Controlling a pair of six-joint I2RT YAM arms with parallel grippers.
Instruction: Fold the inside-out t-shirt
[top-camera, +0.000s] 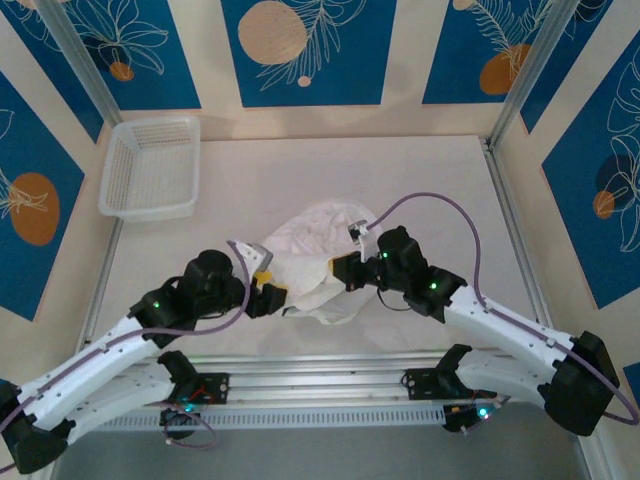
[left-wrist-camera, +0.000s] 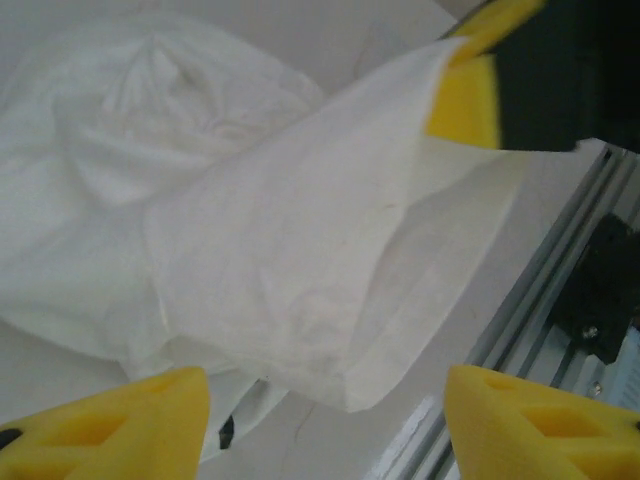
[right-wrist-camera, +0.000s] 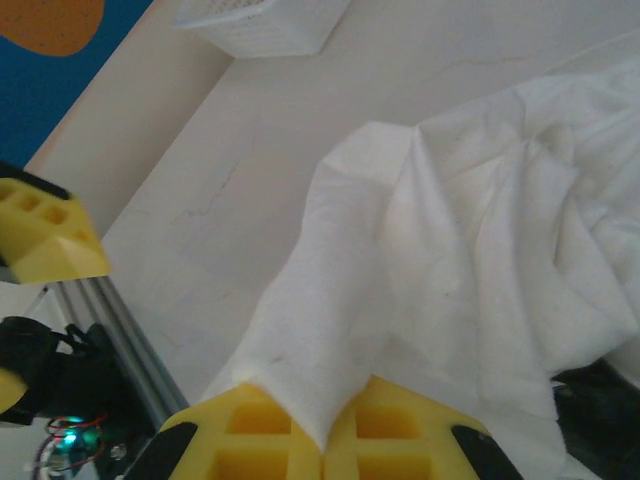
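One pinch on the crumpled inside-out t-shirt (top-camera: 312, 238)
Top view: the shirt lies bunched mid-table (top-camera: 430, 180), with the left gripper (top-camera: 268, 298) at its near-left edge, the right gripper (top-camera: 342, 268) at its near-right edge and a mesh basket (top-camera: 150, 170) far left. Left wrist: the jaws gape wide and hold nothing, with a lifted flap of cloth just ahead. Right wrist: the fingers are pressed together, pinching a fold of the shirt.

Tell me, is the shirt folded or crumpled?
Crumpled. The shirt lies in a wrinkled heap with no flat folds; the right gripper is shut on one edge, and the left gripper is open beside it.
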